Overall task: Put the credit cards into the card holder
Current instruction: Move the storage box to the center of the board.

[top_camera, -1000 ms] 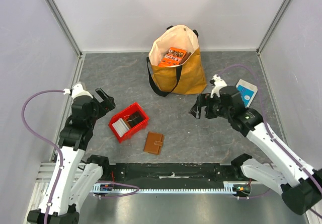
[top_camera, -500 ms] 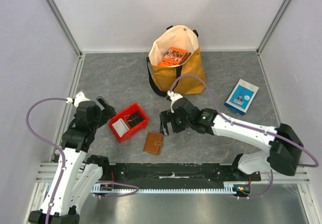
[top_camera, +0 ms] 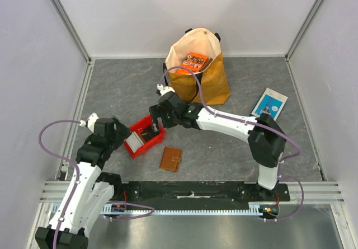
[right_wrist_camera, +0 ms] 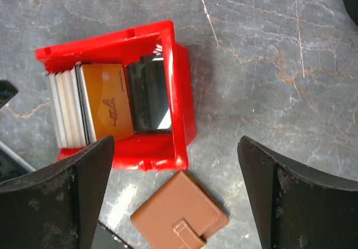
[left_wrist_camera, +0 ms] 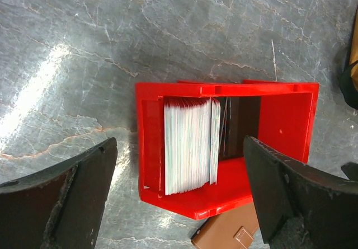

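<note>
The credit cards (left_wrist_camera: 189, 145) stand on edge as a pale stack in the left half of a red bin (top_camera: 157, 133). An orange card (right_wrist_camera: 109, 106) and a dark glossy one (right_wrist_camera: 148, 100) lean beside the credit cards (right_wrist_camera: 70, 112). The brown card holder (top_camera: 171, 159) lies shut on the table just in front of the bin, snap tab fastened. My left gripper (left_wrist_camera: 180, 144) hovers open over the bin (left_wrist_camera: 285, 114) from its left side. My right gripper (right_wrist_camera: 176, 142) hangs open above the bin's far side. Neither holds anything.
A yellow and cream tote bag (top_camera: 198, 75) with an orange packet (top_camera: 193, 61) inside stands behind the bin. A blue-and-white box (top_camera: 269, 103) lies at the right. Grey walls close in three sides of the table.
My right arm has swung from the right side of the table leftward to over the red bin. My left arm has drawn closer to the bin's left side. Both grippers stayed open.
</note>
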Available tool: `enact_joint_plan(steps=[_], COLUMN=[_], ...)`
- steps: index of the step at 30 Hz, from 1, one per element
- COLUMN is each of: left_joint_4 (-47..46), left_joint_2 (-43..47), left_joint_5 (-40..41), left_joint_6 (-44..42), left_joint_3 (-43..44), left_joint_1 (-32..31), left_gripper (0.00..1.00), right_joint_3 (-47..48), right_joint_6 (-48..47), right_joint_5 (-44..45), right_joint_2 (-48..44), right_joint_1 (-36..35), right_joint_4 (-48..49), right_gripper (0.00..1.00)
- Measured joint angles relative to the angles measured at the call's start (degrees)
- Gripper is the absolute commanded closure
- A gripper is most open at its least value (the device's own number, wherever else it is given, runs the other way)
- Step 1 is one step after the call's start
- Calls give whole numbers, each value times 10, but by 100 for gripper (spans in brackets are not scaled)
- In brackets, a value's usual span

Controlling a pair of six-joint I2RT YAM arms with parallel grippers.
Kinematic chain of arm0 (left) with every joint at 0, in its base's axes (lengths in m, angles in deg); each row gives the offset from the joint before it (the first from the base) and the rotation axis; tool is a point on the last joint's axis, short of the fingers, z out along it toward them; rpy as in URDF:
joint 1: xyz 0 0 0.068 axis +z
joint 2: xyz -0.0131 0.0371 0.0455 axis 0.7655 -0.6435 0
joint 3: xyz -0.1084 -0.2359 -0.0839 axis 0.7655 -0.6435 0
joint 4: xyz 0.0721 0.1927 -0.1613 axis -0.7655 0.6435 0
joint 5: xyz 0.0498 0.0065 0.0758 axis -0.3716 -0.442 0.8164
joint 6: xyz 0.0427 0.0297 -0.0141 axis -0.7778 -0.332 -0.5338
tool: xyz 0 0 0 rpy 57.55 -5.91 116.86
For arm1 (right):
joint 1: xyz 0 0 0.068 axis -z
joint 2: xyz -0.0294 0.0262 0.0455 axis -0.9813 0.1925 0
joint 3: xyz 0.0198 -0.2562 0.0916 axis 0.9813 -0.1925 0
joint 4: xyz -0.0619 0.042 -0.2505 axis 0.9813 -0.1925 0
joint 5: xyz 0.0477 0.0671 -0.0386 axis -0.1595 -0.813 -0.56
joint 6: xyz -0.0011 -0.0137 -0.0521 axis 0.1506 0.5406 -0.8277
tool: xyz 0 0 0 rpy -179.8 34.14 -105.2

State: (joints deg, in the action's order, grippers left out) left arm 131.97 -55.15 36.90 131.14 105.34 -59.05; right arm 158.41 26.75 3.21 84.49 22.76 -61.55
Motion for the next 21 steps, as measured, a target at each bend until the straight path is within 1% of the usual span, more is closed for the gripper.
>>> enact_joint_plan(steps=[5, 11, 21], left_joint_4=[0, 0, -17], left_joint_2=[21, 44, 42], left_joint_5=[0, 0, 0], left_joint_6=[25, 40, 40], left_joint_3=[-17, -34, -37], left_joint_1=[0, 0, 0], left_gripper=[1, 1, 1], right_joint_3=[57, 88, 83], right_joint_6=[-19, -35, -47], right_joint_5=[21, 57, 166], right_joint_2=[70, 121, 131], right_joint_1=[0, -1, -9], right_joint_4=[-10, -16, -25], right_gripper=[2, 2, 2])
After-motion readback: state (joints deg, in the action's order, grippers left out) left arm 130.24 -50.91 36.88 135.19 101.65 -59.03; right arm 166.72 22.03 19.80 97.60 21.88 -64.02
